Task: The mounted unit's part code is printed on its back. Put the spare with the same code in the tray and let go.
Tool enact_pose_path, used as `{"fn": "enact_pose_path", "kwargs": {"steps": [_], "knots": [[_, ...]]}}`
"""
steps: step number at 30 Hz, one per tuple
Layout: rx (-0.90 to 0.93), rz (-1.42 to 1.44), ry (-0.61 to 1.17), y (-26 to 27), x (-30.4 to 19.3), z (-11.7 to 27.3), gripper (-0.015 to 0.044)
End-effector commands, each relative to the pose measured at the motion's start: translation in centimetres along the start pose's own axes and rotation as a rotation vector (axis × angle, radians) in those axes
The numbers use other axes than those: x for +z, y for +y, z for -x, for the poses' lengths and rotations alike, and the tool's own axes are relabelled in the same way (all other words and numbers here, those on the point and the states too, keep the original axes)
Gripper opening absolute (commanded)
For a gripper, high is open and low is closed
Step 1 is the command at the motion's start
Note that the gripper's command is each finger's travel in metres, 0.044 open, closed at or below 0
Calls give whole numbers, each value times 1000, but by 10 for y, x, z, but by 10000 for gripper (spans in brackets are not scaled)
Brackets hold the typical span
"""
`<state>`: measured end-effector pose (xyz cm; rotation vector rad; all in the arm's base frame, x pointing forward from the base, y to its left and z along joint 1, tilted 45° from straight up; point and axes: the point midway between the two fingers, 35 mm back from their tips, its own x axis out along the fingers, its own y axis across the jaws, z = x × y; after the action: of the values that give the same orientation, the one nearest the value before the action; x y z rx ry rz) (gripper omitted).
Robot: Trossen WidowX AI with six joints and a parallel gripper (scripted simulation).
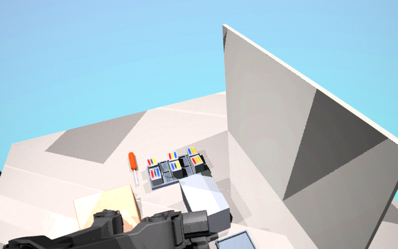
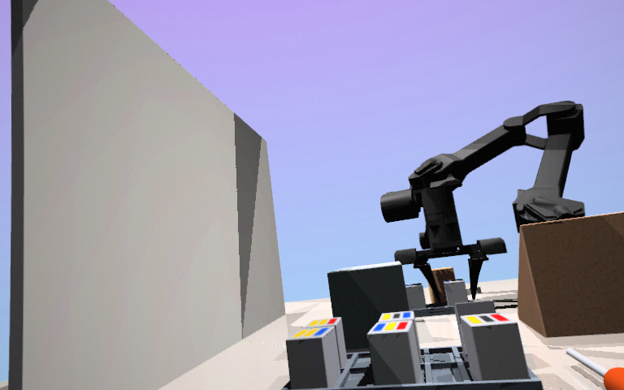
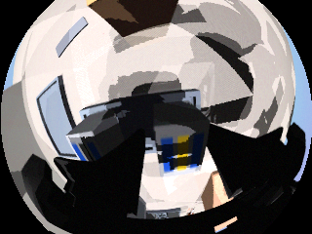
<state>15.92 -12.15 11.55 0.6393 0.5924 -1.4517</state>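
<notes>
My gripper (image 2: pixel 455 300) (image 3: pixel 174 130) is open, its fingertips on either side of a grey spare (image 2: pixel 455 292) (image 3: pixel 180 153) with blue and yellow stripes; a gap shows beside the left finger in the wrist view. The spare stands in the dark rack (image 2: pixel 432 311) (image 3: pixel 195 97). A second spare (image 2: pixel 415 296) (image 3: pixel 97 132) with blue stripes stands at the rack's other end. The tray (image 1: pixel 236 241) (image 3: pixel 58 114), pale blue with a dark rim, lies beside the rack. I cannot tell which thing is the mounted unit; no printed back code is readable.
A large grey box (image 1: pixel 205 193) (image 2: pixel 368 303) stands between my gripper and a rack (image 1: pixel 166 184) (image 2: pixel 413 385) of several striped blocks. A tall grey panel (image 1: pixel 264 102) (image 2: pixel 128 184) rises at one side, a tan box (image 1: pixel 102 199) (image 2: pixel 570 275) at the other. An orange-handled screwdriver (image 1: pixel 132 161) (image 2: pixel 616 378) lies nearby.
</notes>
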Motion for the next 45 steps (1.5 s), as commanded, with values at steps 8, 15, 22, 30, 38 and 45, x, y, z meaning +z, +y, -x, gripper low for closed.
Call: {"fn": "enact_pose_path", "kwargs": {"steps": [8, 15, 22, 30, 38, 45], "knots": [[0, -1, 0, 0, 0, 0, 129], [0, -1, 0, 0, 0, 0, 0], [0, -1, 1, 0, 0, 1, 0], [-1, 2, 16, 3, -3, 28, 0], [-4, 5, 13, 2, -4, 58, 0], [-4, 7, 0, 0, -1, 79, 0]]}}
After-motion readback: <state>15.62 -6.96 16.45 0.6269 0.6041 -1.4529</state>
